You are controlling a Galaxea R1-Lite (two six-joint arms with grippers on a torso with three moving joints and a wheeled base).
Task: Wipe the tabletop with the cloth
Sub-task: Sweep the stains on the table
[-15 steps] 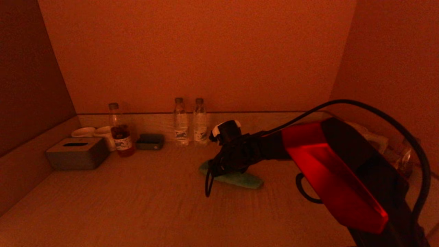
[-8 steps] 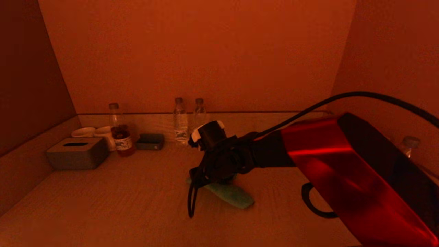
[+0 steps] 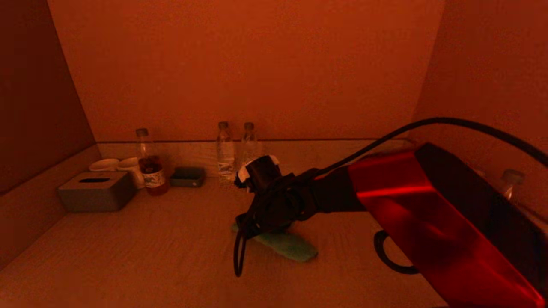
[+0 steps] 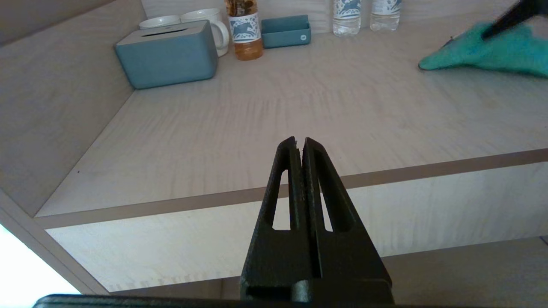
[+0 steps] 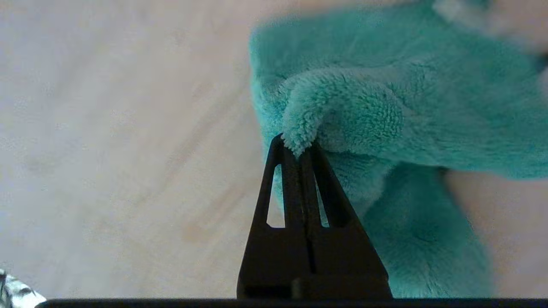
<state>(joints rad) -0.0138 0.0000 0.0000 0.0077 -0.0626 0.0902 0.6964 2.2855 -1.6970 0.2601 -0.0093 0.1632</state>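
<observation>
The green cloth (image 3: 284, 244) lies bunched on the pale wood-grain tabletop (image 3: 150, 252) near the middle. My right gripper (image 3: 250, 229) is shut on a fold of the cloth (image 5: 342, 111) and presses it onto the tabletop; its fingertips are hidden behind the wrist in the head view. In the right wrist view the gripper (image 5: 298, 143) pinches the fluffy edge. My left gripper (image 4: 299, 141) is shut and empty, held in front of the tabletop's near edge (image 4: 257, 194); the cloth (image 4: 483, 53) shows far off to its right.
Along the back rim stand a grey tissue box (image 3: 96, 190), two white cups (image 3: 113, 166), a bottle of brown drink (image 3: 150, 164), a small dark tray (image 3: 187, 176) and two water bottles (image 3: 225, 152). Another bottle (image 3: 507, 182) stands at the right wall.
My right gripper dragged the cloth to the left and toward me over the last second; it is still moving now. The left arm stayed still.
</observation>
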